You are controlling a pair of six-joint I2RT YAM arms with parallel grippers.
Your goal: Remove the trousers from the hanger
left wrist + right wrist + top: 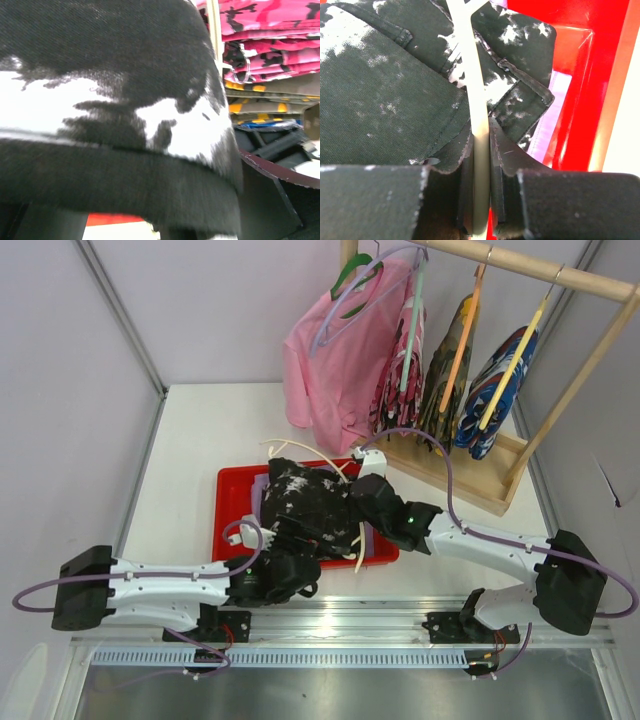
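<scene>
Clamped tight on cream hanger (470, 75) with right gripper (480, 145), above black speckled trousers (305, 502) heaped in red tray (232, 510) over lavender trousers (540, 145). Left gripper (290, 555): spread wide at heap's near-left edge, cloth crowding close. Far right: wooden rack (520, 270), pink shirt (330, 360) hanging.

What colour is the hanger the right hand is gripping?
Cream-white hanger; right wrist view.
</scene>
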